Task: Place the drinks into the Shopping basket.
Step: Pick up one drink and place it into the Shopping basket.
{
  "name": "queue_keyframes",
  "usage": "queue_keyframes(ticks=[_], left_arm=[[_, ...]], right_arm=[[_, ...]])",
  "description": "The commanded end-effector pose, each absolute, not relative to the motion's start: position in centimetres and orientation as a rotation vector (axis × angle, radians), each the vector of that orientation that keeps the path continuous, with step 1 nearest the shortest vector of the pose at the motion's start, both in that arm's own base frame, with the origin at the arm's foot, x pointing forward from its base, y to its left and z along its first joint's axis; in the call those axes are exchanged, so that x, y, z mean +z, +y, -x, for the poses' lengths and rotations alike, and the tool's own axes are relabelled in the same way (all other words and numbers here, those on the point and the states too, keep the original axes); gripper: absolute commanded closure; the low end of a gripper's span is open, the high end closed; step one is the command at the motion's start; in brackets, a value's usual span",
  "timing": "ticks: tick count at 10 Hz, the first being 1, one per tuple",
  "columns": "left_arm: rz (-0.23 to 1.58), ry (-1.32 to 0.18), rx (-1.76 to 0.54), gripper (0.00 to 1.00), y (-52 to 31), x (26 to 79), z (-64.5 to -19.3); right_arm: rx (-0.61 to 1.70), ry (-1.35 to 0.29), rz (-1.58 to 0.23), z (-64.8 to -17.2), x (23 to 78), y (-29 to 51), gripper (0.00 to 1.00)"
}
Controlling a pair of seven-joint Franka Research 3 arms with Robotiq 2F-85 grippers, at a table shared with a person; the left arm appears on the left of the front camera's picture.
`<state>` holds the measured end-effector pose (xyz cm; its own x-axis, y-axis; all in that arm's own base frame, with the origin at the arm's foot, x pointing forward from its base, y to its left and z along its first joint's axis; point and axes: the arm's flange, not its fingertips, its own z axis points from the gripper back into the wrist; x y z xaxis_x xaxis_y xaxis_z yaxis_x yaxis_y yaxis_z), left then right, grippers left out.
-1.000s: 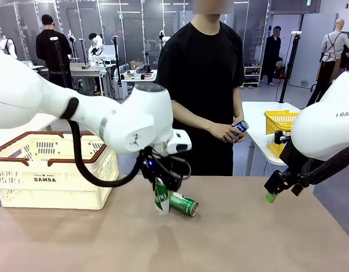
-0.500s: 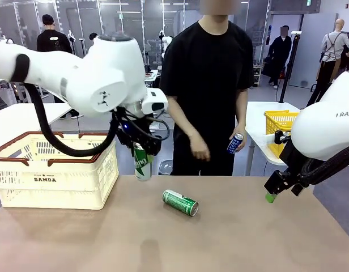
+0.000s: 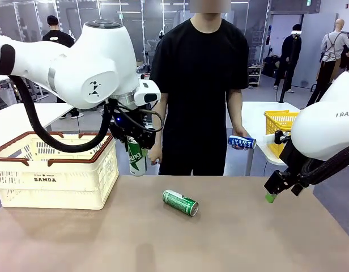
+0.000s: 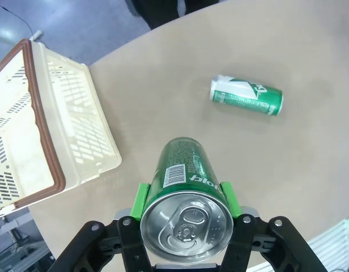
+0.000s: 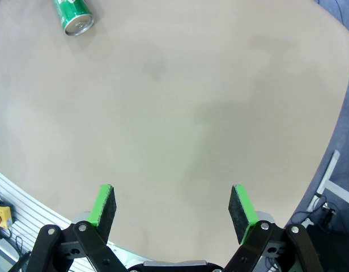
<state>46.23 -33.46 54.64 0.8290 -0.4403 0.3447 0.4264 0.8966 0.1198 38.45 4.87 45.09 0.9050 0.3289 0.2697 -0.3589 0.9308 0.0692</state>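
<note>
My left gripper [image 3: 135, 152] is shut on an upright green can [image 3: 136, 157], lifted above the table just right of the Shopping basket [image 3: 55, 175]. In the left wrist view the green pads [image 4: 141, 199] clamp the can [image 4: 187, 192] from both sides, and the basket [image 4: 44, 136] lies to the upper left. A second green can [image 3: 181, 203] lies on its side mid-table, also seen in the wrist views [image 4: 246, 96] [image 5: 73, 13]. The person holds a blue can [image 3: 242, 142] level in one hand. My right gripper [image 3: 276, 192] hangs open over the table's right side, its pads [image 5: 104, 204] wide apart with nothing between.
A bright yellow mesh basket [image 3: 280, 126] stands on a white side table at the far right. The person stands at the table's far edge, the other hand [image 3: 154, 154] hanging close behind the held can. Bare tabletop [image 5: 180, 113] spreads under the right gripper.
My left gripper has lifted the green can off the table and carried it left toward the basket. The person moved the blue can to a level hold. The right arm stayed still.
</note>
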Motion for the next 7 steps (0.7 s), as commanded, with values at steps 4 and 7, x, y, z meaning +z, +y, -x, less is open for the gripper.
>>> queue_keyframes(ticks=[4, 7], left_arm=[[-0.041, -0.388, -0.464, 1.00, -33.47, 54.91, -46.31], [-0.005, -0.354, -0.485, 0.42, -33.54, 55.37, -46.22]], right_arm=[[0.370, -0.255, -0.124, -38.50, 45.21, 4.65, 0.00], [0.370, -0.255, -0.124, -38.50, 45.21, 4.65, 0.00]])
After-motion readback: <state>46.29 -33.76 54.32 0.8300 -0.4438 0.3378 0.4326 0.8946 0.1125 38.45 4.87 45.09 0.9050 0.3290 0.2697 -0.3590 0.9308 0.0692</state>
